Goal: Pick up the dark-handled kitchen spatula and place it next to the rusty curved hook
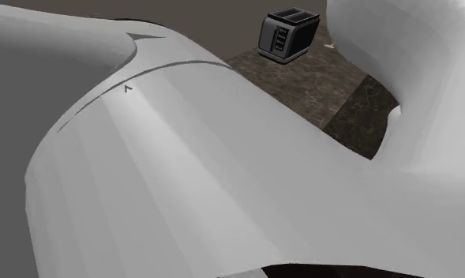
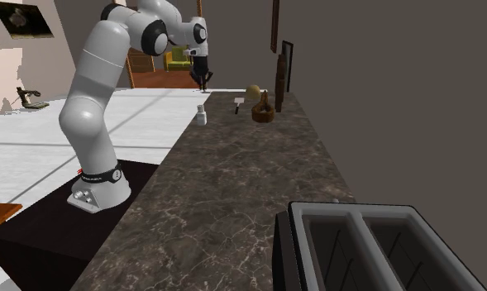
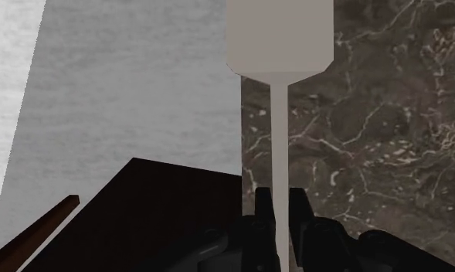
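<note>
In the wrist view, the spatula's thin pale shaft (image 3: pixel 279 147) runs out from between my two black fingers and ends in a broad pale blade (image 3: pixel 278 35). My gripper (image 3: pixel 280 207) is shut on the shaft, and the handle is hidden inside the hand. The spatula hangs over the edge of the dark marble counter (image 3: pixel 372 139). In the second exterior view my gripper (image 2: pixel 202 81) is raised above the counter's far left edge. A brown curved object (image 2: pixel 264 109), which may be the hook, sits at the counter's far end.
A black toaster (image 2: pixel 374 248) stands on the near end of the counter (image 2: pixel 233 190) and also appears as the toaster (image 1: pixel 286 35) behind my white arm (image 1: pixel 183 174). A small white bottle (image 2: pixel 201 116), a small utensil (image 2: pixel 238 103) and a tall dark wooden piece (image 2: pixel 279 78) stand near the brown object. The dark stand (image 3: pixel 148 201) lies below the gripper.
</note>
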